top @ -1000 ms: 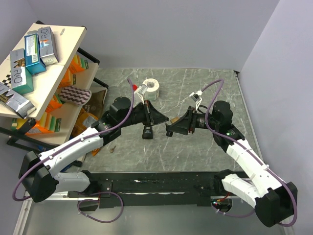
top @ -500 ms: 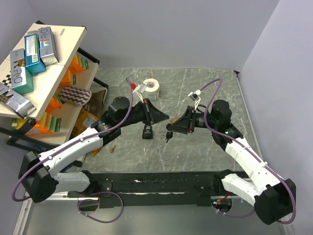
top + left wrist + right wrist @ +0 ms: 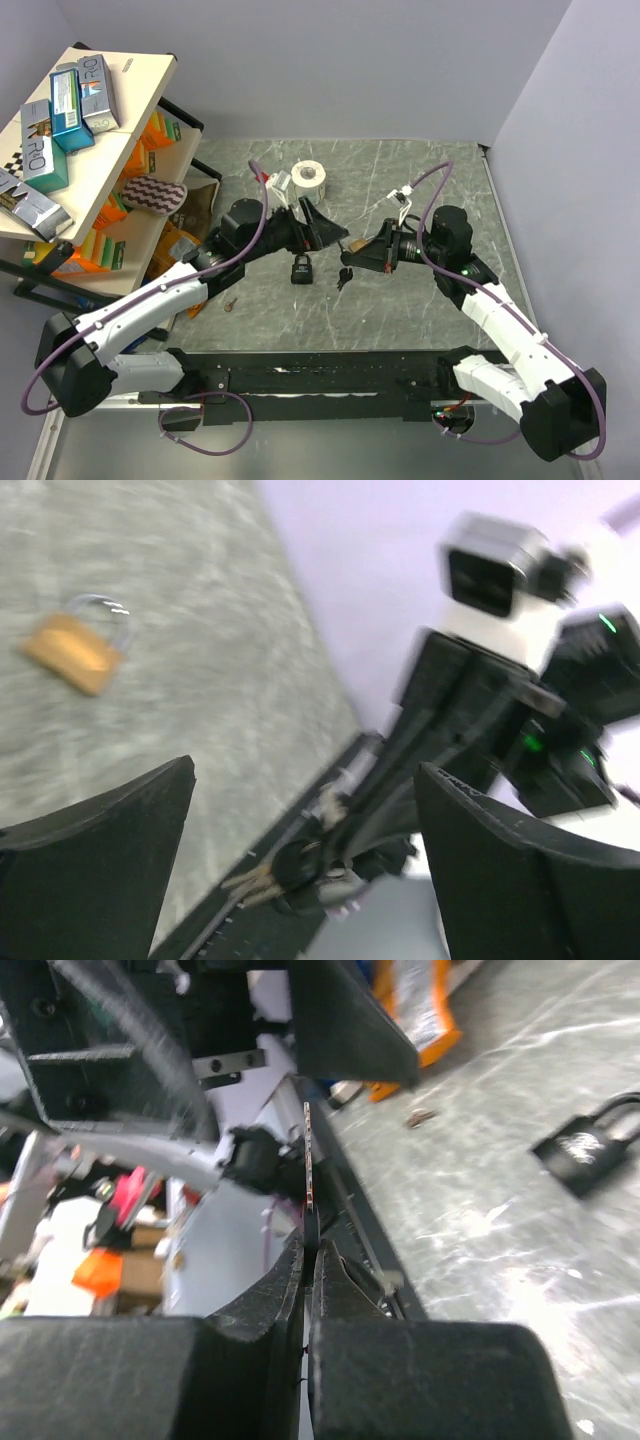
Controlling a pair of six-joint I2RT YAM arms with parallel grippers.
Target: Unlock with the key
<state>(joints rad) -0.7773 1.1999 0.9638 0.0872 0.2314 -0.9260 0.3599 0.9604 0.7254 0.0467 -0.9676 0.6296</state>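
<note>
My right pincer is pinching the key just above mid-tabletop, near the black padlock. My left pincer is spread wide. Only its wrist view shows the brass padlock whole.

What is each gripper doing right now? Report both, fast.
Left gripper: open, holding nothing.
Right gripper: shut on the key.
</note>
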